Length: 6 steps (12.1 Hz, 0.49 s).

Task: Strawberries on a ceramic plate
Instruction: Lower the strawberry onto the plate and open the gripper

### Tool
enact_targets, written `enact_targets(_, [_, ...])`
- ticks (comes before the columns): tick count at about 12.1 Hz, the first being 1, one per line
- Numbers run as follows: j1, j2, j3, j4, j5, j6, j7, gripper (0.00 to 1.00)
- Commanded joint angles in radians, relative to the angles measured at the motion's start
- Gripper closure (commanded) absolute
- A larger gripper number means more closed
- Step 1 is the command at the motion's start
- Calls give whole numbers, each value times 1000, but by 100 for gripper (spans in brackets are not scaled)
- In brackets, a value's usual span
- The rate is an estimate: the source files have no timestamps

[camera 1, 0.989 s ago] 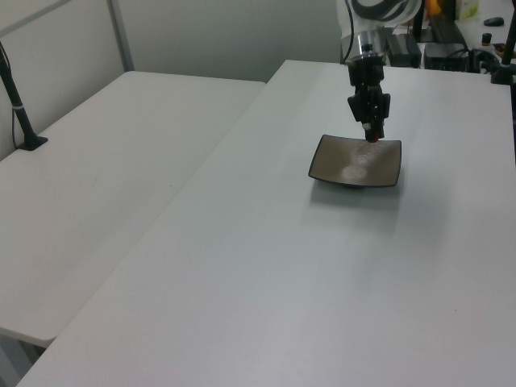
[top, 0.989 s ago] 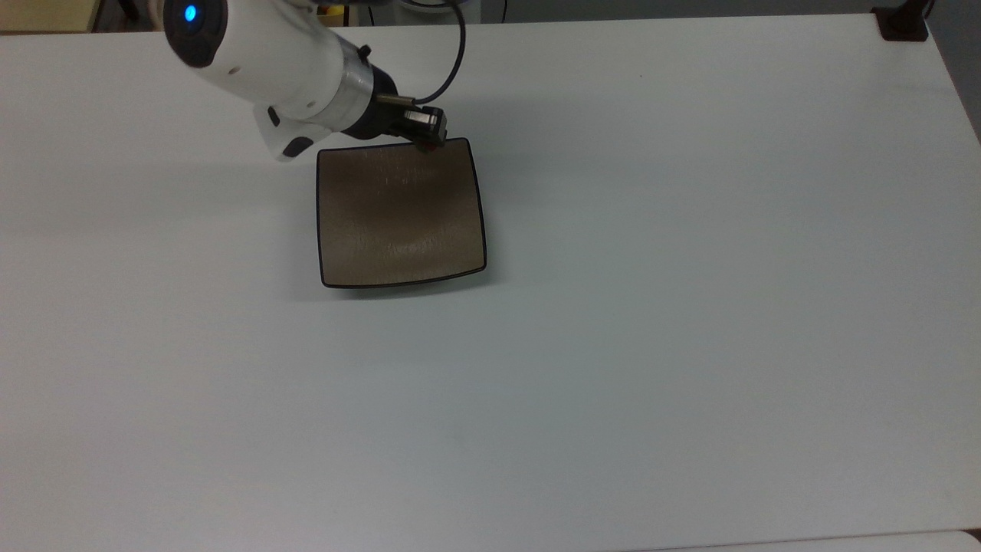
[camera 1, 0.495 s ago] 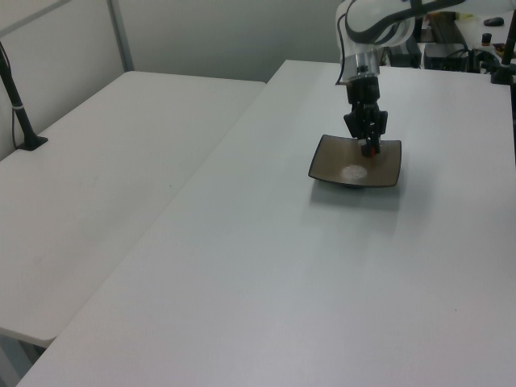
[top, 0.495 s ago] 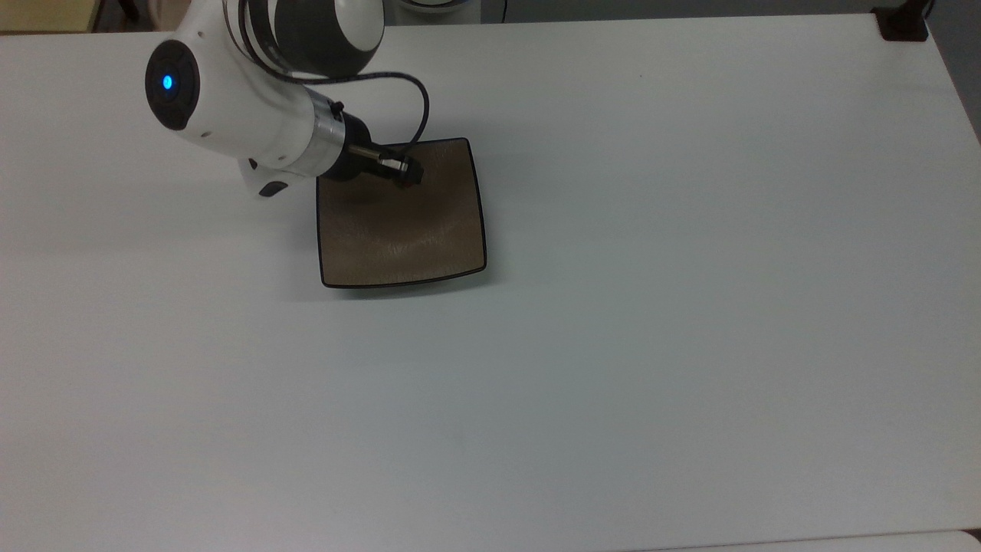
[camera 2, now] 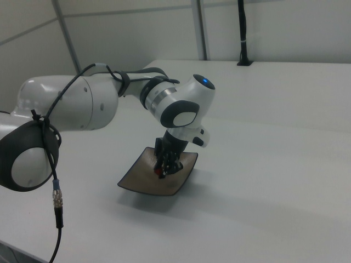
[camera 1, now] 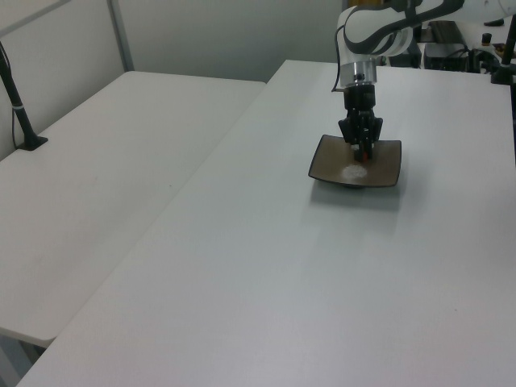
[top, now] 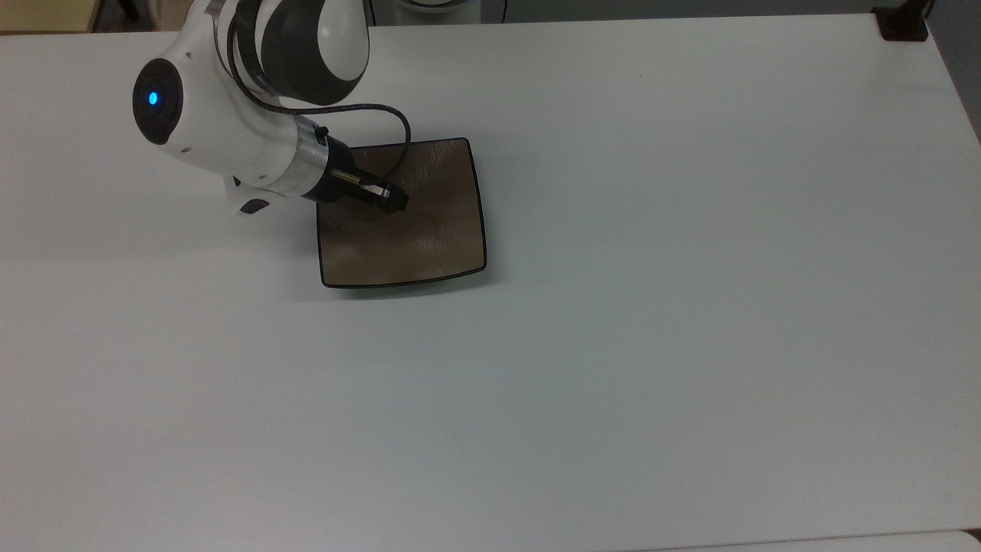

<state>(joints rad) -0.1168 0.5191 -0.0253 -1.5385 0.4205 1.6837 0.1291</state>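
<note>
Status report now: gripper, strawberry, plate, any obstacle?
Gripper shut on small red strawberry, low over plate centre. Square glossy brown ceramic plate flat on white table. No obstacle near.

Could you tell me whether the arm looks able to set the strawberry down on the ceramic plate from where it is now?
Probably yes: the gripper holds the strawberry right over the ceramic plate, whose surface lies bare.

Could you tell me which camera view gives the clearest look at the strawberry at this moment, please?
The right view: the strawberry shows as a red spot at the end effector tip above the ceramic plate. The left view gives a fainter red speck.
</note>
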Motion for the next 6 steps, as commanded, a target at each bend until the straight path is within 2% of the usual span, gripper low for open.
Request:
enact_targets(1, [5, 1, -5, -23, 32, 48, -16, 71])
enact_targets(4, [8, 2, -5, -23, 31, 48, -17, 47])
enact_targets(5, [11, 2, -5, -25, 29, 50, -20, 28])
enact_targets(6, [12, 1, -5, -28, 21, 50, -22, 14])
